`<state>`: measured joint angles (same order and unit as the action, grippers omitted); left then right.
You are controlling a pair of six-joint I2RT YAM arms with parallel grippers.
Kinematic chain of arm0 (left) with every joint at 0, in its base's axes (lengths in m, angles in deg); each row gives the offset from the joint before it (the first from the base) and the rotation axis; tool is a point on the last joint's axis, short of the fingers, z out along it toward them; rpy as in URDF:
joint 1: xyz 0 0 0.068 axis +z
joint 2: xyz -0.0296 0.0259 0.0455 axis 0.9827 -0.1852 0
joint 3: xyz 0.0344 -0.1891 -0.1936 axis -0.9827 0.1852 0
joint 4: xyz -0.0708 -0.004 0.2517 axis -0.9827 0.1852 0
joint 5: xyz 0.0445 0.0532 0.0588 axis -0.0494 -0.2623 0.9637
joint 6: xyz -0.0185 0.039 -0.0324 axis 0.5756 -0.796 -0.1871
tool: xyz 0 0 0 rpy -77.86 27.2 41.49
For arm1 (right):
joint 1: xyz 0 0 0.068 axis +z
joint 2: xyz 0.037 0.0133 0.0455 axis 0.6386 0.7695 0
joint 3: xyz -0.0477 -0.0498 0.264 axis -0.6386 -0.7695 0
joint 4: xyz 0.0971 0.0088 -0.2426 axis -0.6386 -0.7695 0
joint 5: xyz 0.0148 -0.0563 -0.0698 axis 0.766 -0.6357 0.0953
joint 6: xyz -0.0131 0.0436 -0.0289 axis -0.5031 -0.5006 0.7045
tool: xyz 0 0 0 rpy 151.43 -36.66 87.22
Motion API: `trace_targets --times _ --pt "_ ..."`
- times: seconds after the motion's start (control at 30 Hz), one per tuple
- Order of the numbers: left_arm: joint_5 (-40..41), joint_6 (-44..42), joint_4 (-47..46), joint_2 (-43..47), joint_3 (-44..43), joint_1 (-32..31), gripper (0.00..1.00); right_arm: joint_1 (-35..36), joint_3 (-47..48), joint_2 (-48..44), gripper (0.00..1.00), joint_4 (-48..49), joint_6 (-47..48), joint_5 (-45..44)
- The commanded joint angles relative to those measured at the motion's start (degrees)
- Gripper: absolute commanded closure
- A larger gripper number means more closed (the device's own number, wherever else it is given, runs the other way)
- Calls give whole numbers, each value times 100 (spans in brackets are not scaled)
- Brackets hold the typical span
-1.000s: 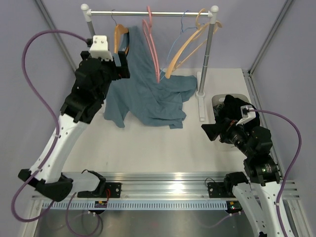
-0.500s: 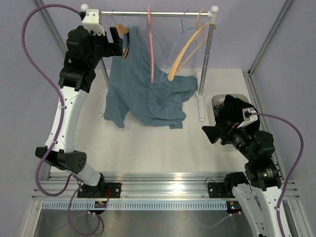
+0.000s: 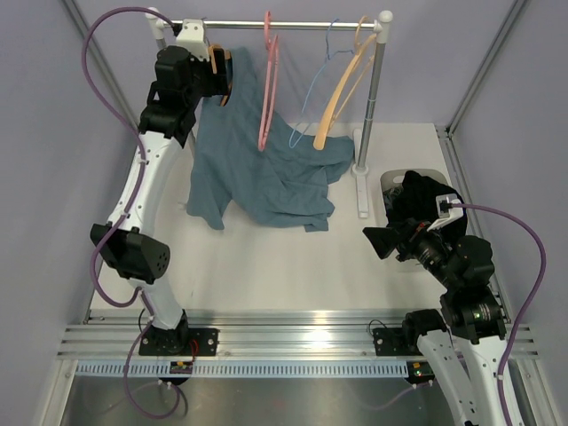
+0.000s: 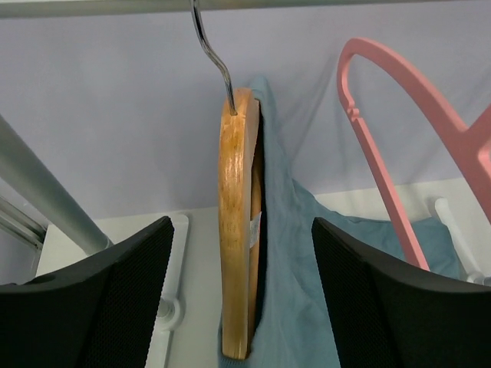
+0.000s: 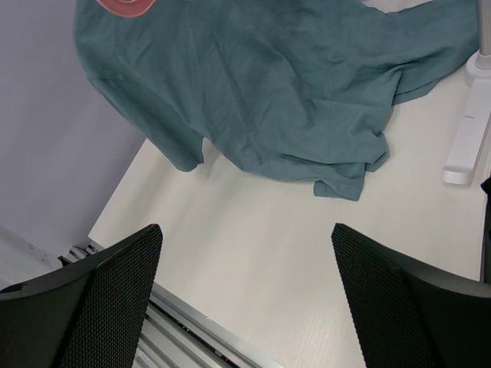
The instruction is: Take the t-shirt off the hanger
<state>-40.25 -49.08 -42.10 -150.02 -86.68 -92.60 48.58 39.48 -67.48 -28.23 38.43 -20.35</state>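
Observation:
The teal-blue t-shirt [image 3: 266, 173] hangs by its neck from the orange-tan hanger [image 3: 220, 67] on the rail and drapes down onto the table. In the left wrist view the hanger [image 4: 234, 230], its grey hook [image 4: 211, 54], the t-shirt [image 4: 303, 268] and its white label [image 4: 255, 228] sit between my fingers. My left gripper [image 3: 222, 75] [image 4: 240, 224] is open and straddles the hanger's top without touching it. My right gripper [image 3: 377, 240] [image 5: 245, 230] is open and empty, high over the table, facing the t-shirt's lower folds [image 5: 268, 84].
A pink hanger [image 3: 266, 89] [image 4: 383, 153], a thin blue wire hanger [image 3: 311, 93] and a paler tan hanger [image 3: 342, 84] hang on the rack rail [image 3: 293, 24]. The rack's right post [image 3: 371, 106] and white foot [image 5: 468, 138] stand beside a black clothing heap [image 3: 415, 193].
My left arm has moved over to the hanger, and its open gripper now straddles it. The pink hanger has swung. The right arm has barely moved.

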Motion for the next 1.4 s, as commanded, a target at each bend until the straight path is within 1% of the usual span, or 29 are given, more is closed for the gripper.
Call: trace_targets --times 0.0,0.07,0.17,0.2,0.27,0.3,0.33,0.4,0.5,0.53,0.6,0.63,0.67,0.93,1.13,1.27,1.37 --pt "83 -149 -564 -16 -133 27 27 -10 95 -1 1 63 82 71" --pt "31 -332 -739 28 -19 27 33 -10 95 -10 0 71 82 71" --pt "153 -422 -1047 186 271 27 45 -10 104 -27 0 54 82 80" --pt "188 -439 -1170 247 420 27 56 -10 95 -27 1 63 82 97" --pt "206 -475 -1286 222 378 27 59 -1 95 -36 1 97 82 176" --pt "189 -492 -1277 160 290 27 65 -9 86 -36 1 98 82 151" --pt "119 -518 -1242 116 220 27 68 -1 95 -18 0 80 90 124" --pt "100 -536 -1154 -33 9 27 71 -9 104 -1 0 36 125 71" --pt "144 -562 -1075 -113 -62 27 76 -10 104 -1 1 45 117 54" --pt "162 -589 -1101 -104 -80 27 81 -1 104 -1 0 54 117 62" --pt "136 -606 -1162 -95 -54 27 88 -1 113 17 0 36 117 62" --pt "127 -624 -1197 -78 -19 27 96 -9 113 8 1 36 125 62" --pt "101 -607 -1215 -78 -27 27 100 -10 113 -1 1 36 117 62" --pt "188 -624 -1277 45 -27 27 100 -10 95 43 1 54 126 -17" --pt "65 -563 -1557 291 34 27 100 -10 121 -9 1 19 134 36" --pt "337 -615 -1611 327 -150 18 100 -10 104 -106 0 54 134 54" --pt "338 -572 -1689 458 -133 27 100 -10 104 -19 0 63 143 10"
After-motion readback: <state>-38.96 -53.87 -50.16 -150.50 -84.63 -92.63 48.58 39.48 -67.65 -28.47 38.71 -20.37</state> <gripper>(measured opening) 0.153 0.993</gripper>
